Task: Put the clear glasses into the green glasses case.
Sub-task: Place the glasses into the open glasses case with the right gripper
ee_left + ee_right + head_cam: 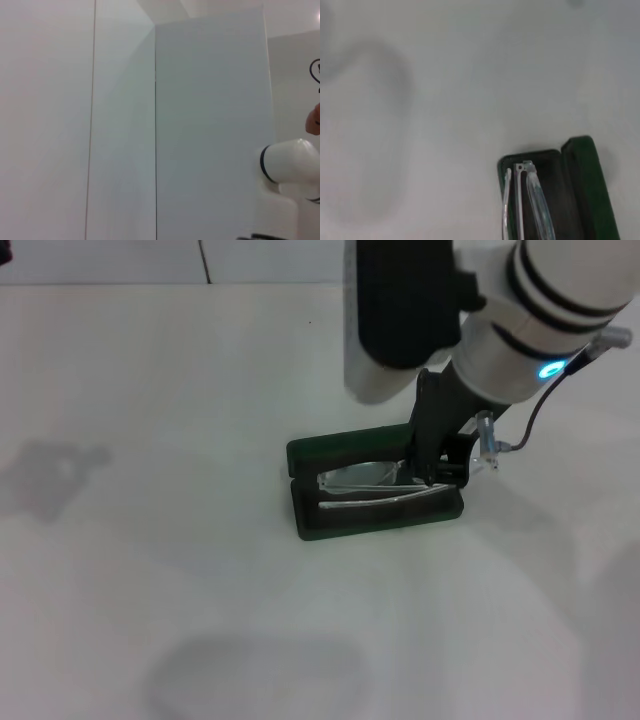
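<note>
Green glasses case [372,487] lies open on white desk [150,540], lid tipped back so the tray faces up. Clear glasses [362,478] are folded just over the tray: colourless, glinting against dark lining. Right tool [437,468] hangs over the case's right end; grip unclear. Left tool unseen.

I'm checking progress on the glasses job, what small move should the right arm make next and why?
Probably move the right gripper a little left and lower the glasses into the tray. The clear glasses are still just over the open green glasses case, folded lengthwise, with the gripper at their right end. Whether it still holds them cannot be told. The left arm is out of the work area.
</note>
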You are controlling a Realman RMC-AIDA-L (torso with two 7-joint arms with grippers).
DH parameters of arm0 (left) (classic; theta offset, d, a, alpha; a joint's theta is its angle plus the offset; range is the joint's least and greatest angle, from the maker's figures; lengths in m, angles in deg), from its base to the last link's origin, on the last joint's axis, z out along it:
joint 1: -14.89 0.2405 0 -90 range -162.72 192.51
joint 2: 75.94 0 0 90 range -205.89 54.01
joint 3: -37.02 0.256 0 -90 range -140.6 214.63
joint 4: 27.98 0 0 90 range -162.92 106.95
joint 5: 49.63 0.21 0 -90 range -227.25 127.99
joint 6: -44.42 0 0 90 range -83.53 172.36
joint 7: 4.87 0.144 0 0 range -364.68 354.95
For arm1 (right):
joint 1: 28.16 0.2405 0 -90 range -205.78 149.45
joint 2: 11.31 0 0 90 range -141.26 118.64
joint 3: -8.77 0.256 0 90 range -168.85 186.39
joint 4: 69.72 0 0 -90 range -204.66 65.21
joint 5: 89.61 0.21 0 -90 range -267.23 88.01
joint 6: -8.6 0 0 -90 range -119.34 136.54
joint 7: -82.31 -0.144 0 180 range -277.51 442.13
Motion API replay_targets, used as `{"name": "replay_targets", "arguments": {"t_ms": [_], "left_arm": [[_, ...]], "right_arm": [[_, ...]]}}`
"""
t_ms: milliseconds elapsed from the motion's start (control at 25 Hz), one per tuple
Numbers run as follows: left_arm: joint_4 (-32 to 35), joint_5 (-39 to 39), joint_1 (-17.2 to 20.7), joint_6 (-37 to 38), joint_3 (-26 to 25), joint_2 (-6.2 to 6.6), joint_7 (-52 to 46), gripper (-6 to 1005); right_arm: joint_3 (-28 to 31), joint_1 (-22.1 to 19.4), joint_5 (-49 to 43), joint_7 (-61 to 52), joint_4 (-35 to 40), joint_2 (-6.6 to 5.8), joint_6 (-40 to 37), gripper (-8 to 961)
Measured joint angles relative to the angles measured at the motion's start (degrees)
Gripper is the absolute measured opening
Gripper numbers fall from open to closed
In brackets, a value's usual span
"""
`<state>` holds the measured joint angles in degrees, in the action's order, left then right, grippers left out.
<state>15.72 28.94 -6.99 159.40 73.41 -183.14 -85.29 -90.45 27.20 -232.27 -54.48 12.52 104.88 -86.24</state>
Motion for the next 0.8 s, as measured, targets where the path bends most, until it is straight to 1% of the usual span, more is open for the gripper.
{"name": "replay_targets", "arguments": {"t_ms": [320, 480, 800], "left_arm": [[-0.4, 0.5, -0.2, -0.1, -1.4, 0.01, 0.1, 50], [-1.1, 0.6, -0.5, -0.2, -1.5, 0.1, 0.1, 50], [-1.1, 0.6, -0.1, -0.3, -1.5, 0.08, 0.3, 50]], "right_arm": [[-6.0, 1.6, -1.1, -0.3, -6.5, 0.0, 8.3, 89], [-8.7, 2.6, -1.5, -1.7, -8.2, 0.0, 10.6, 89], [-12.8, 2.9, -2.6, -4.0, -8.7, 0.0, 13.0, 90]]}}
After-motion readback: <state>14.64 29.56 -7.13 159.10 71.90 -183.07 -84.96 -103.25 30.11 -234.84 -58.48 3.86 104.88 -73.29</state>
